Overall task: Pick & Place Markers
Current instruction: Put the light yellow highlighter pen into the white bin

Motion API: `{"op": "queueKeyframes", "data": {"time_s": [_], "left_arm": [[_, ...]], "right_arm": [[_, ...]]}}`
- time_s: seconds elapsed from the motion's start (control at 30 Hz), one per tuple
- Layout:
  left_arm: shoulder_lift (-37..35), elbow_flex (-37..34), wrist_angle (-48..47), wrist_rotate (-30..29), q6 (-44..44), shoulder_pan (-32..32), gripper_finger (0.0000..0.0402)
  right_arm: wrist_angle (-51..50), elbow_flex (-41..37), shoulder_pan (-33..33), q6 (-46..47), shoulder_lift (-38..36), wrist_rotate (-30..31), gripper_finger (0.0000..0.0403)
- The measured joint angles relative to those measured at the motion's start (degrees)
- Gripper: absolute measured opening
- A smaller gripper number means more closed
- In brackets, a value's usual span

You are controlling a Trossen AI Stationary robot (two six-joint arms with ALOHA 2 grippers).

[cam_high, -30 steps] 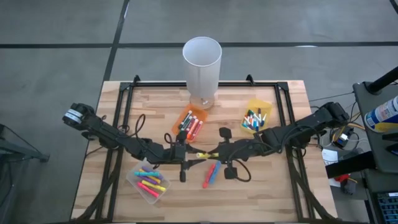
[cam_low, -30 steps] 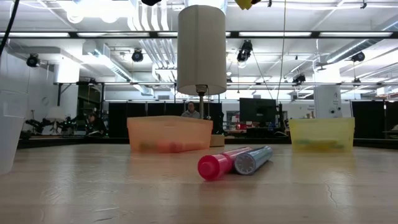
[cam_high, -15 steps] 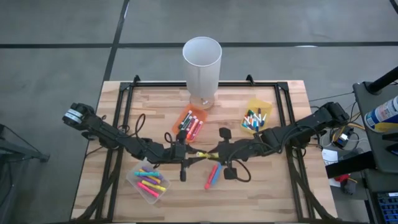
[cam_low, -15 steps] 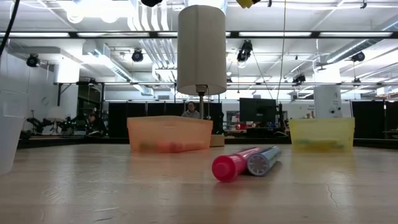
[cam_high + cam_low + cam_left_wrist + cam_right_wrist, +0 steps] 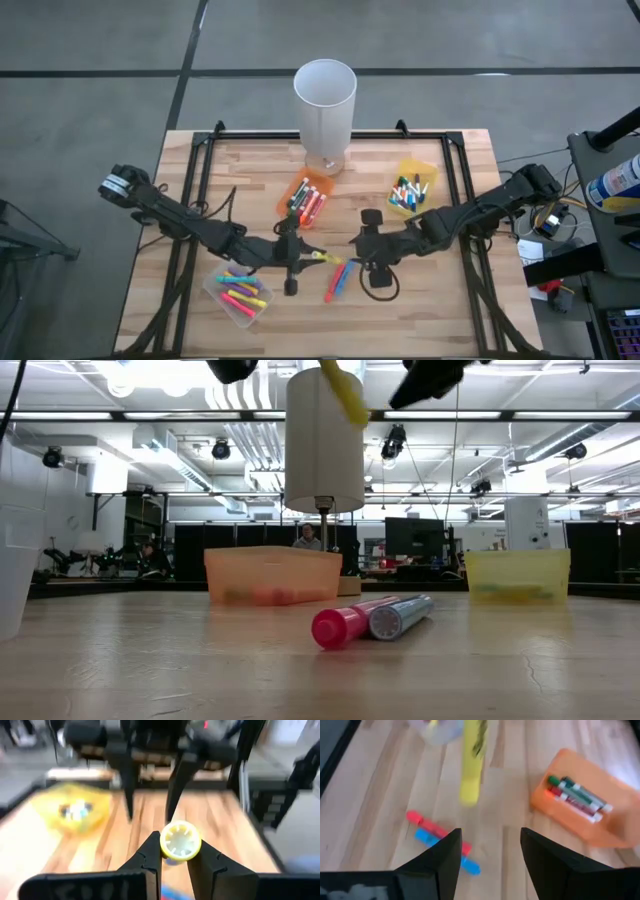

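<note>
1. I'm working over a slatted wooden counter [image 5: 430, 300] on a dark frame, grey floor all round; the low view looks across it into a big workshop hall.
2. My left end effector [image 5: 174, 865] is clamped on a yellow marker [image 5: 180, 840], held clear of the wood near the counter's middle. My right end effector [image 5: 490, 851] sits just across from it with its fingers spread wide and nothing between them; the yellow marker hangs just ahead of its fingertips.
3. I judge the step in hand to be a handover just finished, with the left arm now owning the marker. Next I'd carry it to a bin and release it there; which bin suits it I cannot tell.
4. A pink marker [image 5: 352, 622] and a blue marker [image 5: 400, 615] lie touching on the counter, below and between the two end effectors.
5. Bins: the clear bin [image 5: 213, 291] just beside the left end effector holds bright pink, yellow and green markers; the orange bin [image 5: 285, 206] beyond it holds red and dark ones; the yellow bin [image 5: 436, 171], beyond the right end effector, holds mixed small ones.
6. A tall white cylinder [image 5: 325, 105] stands at the far edge; I can't see its contents.
</note>
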Motion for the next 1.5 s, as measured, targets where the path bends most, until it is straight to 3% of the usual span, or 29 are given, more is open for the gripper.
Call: {"op": "queueKeyframes", "data": {"time_s": [0.1,0.3,0.43,0.53,0.8,1.13,1.5], "left_arm": [[-0.5,4.3,-12.3,-0.2,-4.2,-0.9,0.0058],[-0.7,16.5,-46.7,0.1,-19.0,-5.4,0.0058],[0.2,20.7,-59.2,0.2,-28.6,-10.5,0.0058],[0.8,21.0,-62.9,0.3,-34.0,-14.3,0.0058],[5.9,20.1,-72.1,1.0,-37.6,-21.0,0.0058],[15.4,20.4,-83.8,14.6,-35.8,-21.1,0.0058],[19.6,21.4,-85.1,17.8,-40.1,-20.2,0.0106]], "right_arm": [[0.5,-2.1,0.7,0.2,0.0,-0.1,0.0197],[5.1,-7.9,0.8,0.4,0.0,-0.1,0.0194],[10.0,-11.6,0.9,0.4,0.0,-0.2,0.0194],[11.7,-12.9,0.9,-0.1,0.0,-0.2,0.0194],[16.7,-13.3,0.9,-2.2,0.0,-0.2,0.0194],[17.4,-13.3,0.9,-2.2,0.0,-0.2,0.0194],[17.4,-13.3,0.9,-1.6,0.0,-0.2,0.0194]]}}
